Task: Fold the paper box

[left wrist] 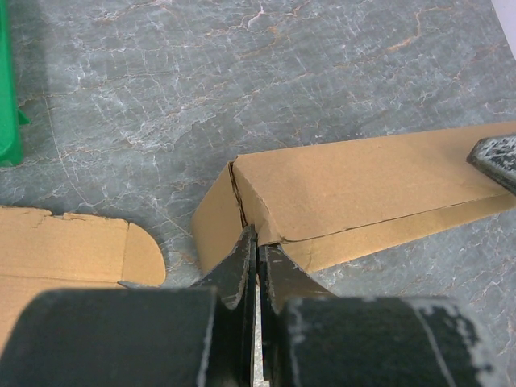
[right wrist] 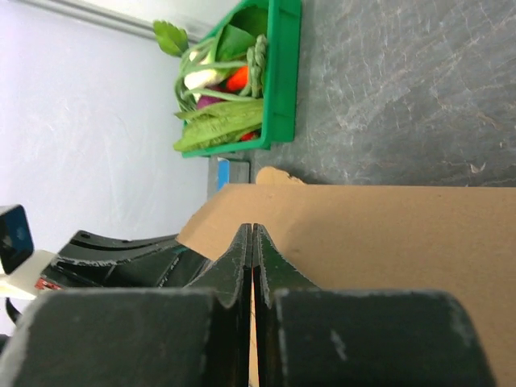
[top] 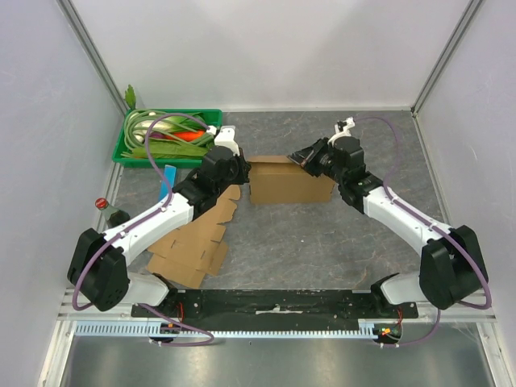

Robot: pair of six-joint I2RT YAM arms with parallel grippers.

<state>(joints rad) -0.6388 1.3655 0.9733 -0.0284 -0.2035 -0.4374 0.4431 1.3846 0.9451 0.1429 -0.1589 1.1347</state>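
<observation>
Brown cardboard box [top: 290,185] half-folded, corner seam gaping. Left end effector [left wrist: 256,235] and right end effector [right wrist: 252,230] both closed tight, the left at the box's left end, the right at the middle of its top; can't tell if either grips cardboard.

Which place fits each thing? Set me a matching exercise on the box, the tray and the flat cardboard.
Things:
1. box
2. tray
3. flat cardboard

Places, seen from above:
A. far left corner
B. near left
C. centre

Pairs: 1-C, 2-A, 3-B
</observation>
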